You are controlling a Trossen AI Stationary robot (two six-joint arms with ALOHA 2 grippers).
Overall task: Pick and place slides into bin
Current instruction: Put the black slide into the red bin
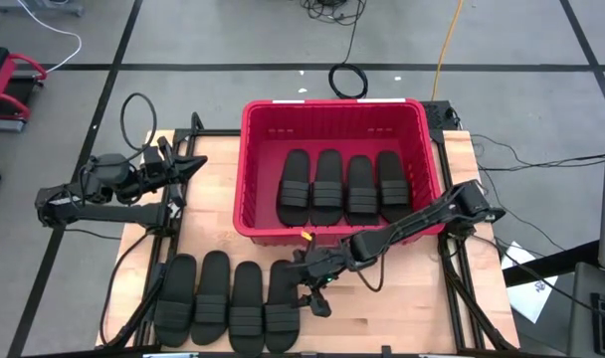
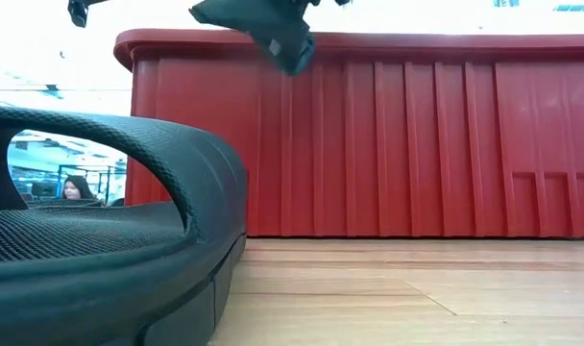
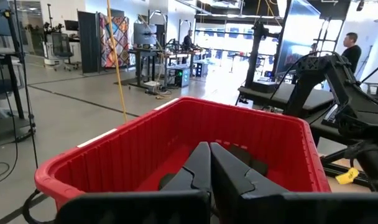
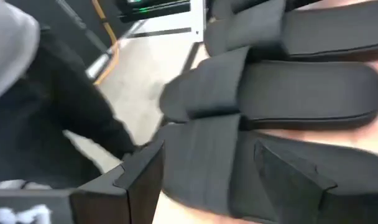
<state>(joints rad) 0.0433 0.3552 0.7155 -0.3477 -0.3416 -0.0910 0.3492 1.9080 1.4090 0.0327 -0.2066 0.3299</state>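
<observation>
Slides (image 1: 281, 306) in the front row lie lengthwise, the rightmost at seven o'clock from the right gripper (image 1: 312, 288), whose fingers are spread above it.

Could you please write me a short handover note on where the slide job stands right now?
Left pincer: shut, empty, parked at the table's left edge beside the bin.
Right pincer: open, over the rightmost slide of the row on the table, straddling its strap; nothing lifted yet.
Done: four slides lie side by side on the bin floor.
Left: four slides sit in a row on the table in front of the bin. The right arm looks set to take the rightmost one next; the other three follow.
</observation>
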